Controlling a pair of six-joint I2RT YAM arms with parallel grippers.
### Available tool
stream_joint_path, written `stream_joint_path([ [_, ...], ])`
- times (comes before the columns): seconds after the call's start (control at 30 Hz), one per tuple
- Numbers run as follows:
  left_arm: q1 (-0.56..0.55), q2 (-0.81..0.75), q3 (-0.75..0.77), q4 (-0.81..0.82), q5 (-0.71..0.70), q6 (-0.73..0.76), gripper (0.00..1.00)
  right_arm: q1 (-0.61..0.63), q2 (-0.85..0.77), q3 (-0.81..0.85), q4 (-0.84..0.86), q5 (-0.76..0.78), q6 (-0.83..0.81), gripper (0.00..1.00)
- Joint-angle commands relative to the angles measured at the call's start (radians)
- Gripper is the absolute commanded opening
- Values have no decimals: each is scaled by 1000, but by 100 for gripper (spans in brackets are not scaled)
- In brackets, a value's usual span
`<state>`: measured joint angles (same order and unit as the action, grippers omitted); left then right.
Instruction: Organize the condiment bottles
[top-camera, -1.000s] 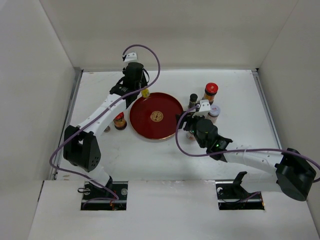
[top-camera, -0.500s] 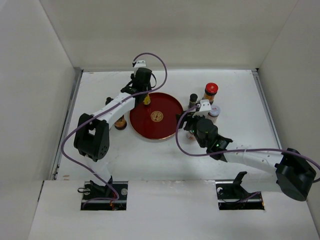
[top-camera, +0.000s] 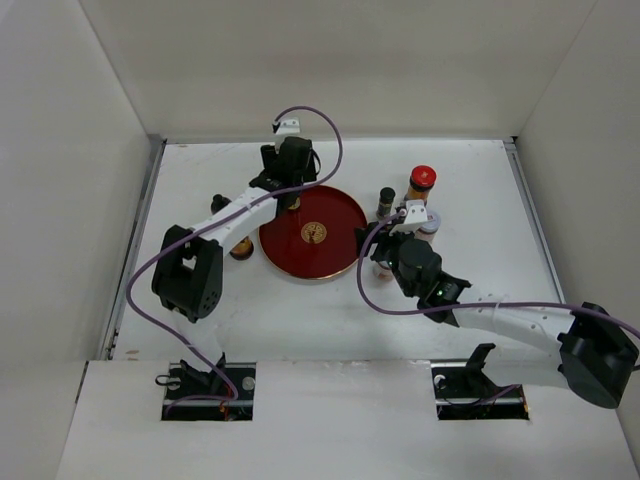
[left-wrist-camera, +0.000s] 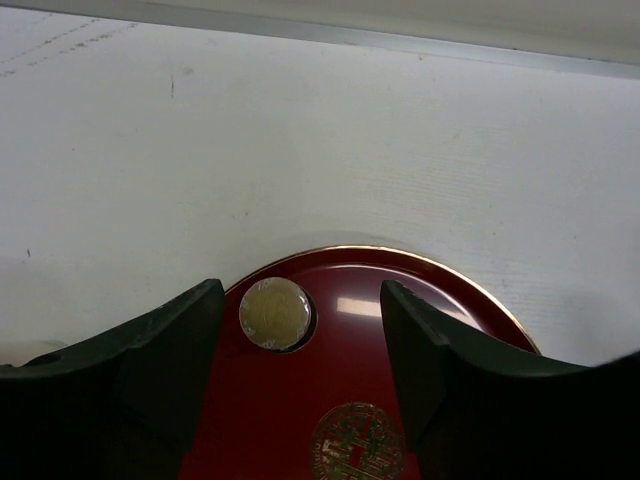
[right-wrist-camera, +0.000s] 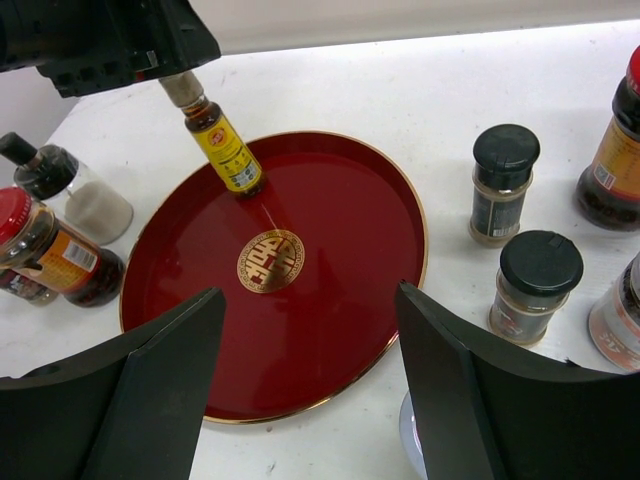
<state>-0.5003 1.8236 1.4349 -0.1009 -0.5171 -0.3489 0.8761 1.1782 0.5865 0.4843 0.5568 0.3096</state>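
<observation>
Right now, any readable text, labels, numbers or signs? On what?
None legible enough to quote.
red tray: gold emblem at centre, an ornamental sign, not readable.
slim brown bottle: yellow label, print blurred.
left red-capped jar: orange label, blurred.
right red-capped jar: label blurred.

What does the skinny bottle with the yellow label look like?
The slim bottle is brown glass, it seems, with a yellow label and a pale tan cap. It stands upright on the red tray, near its far rim. The left gripper hangs open over it, fingers either side of the cap, not touching.
</observation>
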Motion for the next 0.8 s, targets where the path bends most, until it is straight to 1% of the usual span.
stream_joint_path([
  [0.0,-8,-95,-24,49,-35,13,64,-9,-14,-1,53,-1,3,76],
  [0.1,-11,-183,-54,49,-41,2,68,-9,-12,-1,53,-3,3,76],
  [0.17,-13,-269,-103,53,-43,-16,68,-9,-15,-1,53,-3,3,76],
  [0.2,-13,-321,-143,53,-44,-33,68,-9,-17,-1,53,-3,3,76],
  [0.3,-16,-487,-293,47,-46,-94,59,-7,-20,-1,53,-1,3,76],
  [0.37,-14,-581,-391,24,-57,-101,58,-6,-23,-1,51,-1,3,76],
  [0.47,-8,-722,-522,-29,-121,-110,58,-4,-19,3,51,-1,0,76],
  [0.53,-19,-812,-580,-48,-182,-116,62,-4,-9,6,51,0,-3,76],
  [0.6,-31,-872,-606,-78,-219,-125,67,-4,0,9,50,0,-3,76],
  [0.67,-22,-888,-614,-112,-212,-134,72,-4,9,12,48,-1,-6,77],
  [0.77,-16,-880,-636,-135,-192,-162,78,-4,17,13,50,0,-7,78],
])
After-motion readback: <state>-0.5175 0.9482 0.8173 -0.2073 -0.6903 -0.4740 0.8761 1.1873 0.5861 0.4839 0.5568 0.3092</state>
